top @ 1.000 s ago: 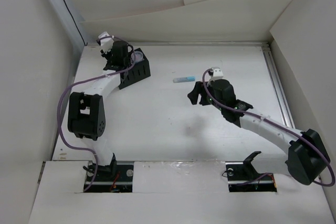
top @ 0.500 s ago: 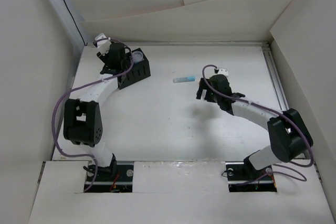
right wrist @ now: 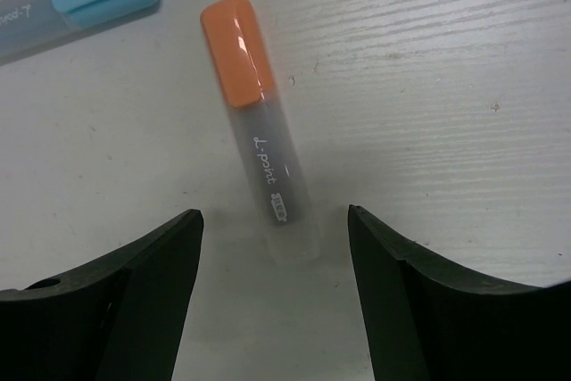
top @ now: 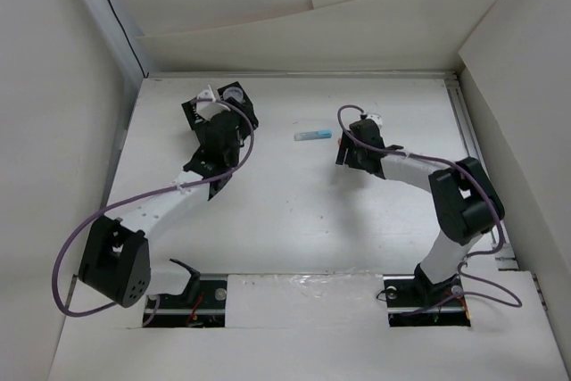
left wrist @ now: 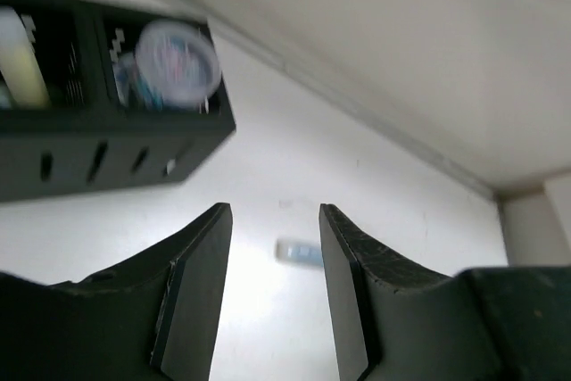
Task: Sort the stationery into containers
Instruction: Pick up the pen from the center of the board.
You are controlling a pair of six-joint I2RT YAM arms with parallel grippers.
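Right tool (right wrist: 272, 214) hangs spread and empty over the bench (top: 285, 220), right of its middle. You have the orange-capped marker (right wrist: 263, 131) lying flat with its near end between the fingertips, touched by neither. Its long axis runs away from the tool, leaning slightly left, cap at the far end, so closing across the barrel looks right. Just beyond, to the left, lies the light blue marker (right wrist: 80, 2). Your left tool (left wrist: 272, 216), also spread and empty, sits by the black organizer (left wrist: 116, 153) near the far left corner.
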